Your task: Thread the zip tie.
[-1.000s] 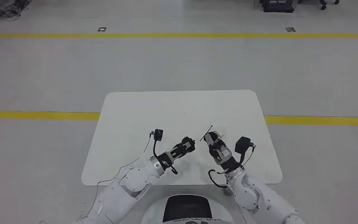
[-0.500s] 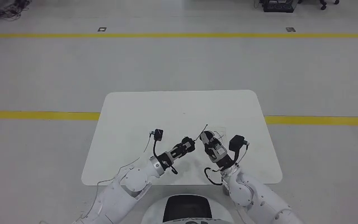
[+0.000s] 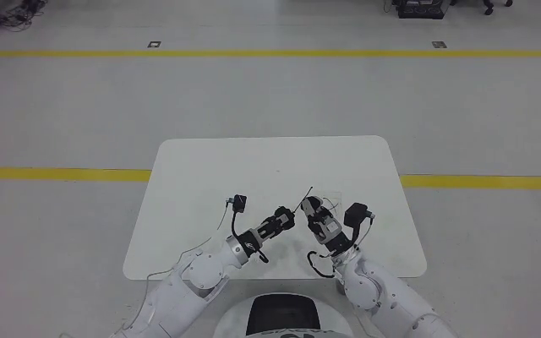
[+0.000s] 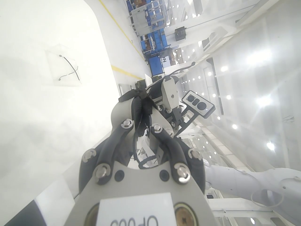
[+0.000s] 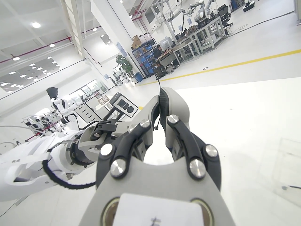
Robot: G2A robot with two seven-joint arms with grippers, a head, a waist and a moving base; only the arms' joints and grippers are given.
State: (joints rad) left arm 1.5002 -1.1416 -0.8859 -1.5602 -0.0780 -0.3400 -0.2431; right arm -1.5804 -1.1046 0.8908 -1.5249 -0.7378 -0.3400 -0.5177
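Over the near half of the table, midway between its side edges, the two grippers are nose to nose. The right gripper is pinched tight on the zip tie, whose thin tip pokes up past the fingertips. The left gripper is closed narrow too, with something dark nipped at its tips, though what it is I can't make out. Now comes the fine part, as I read it: keep that free tip short and stiff, line it up square with its target, creep in slowly, and don't twist at the wrist. A clear bag with more ties in it lies on the table just beyond. Against a second ago, the right gripper sits closer to the left one, and the left arm is where it was.
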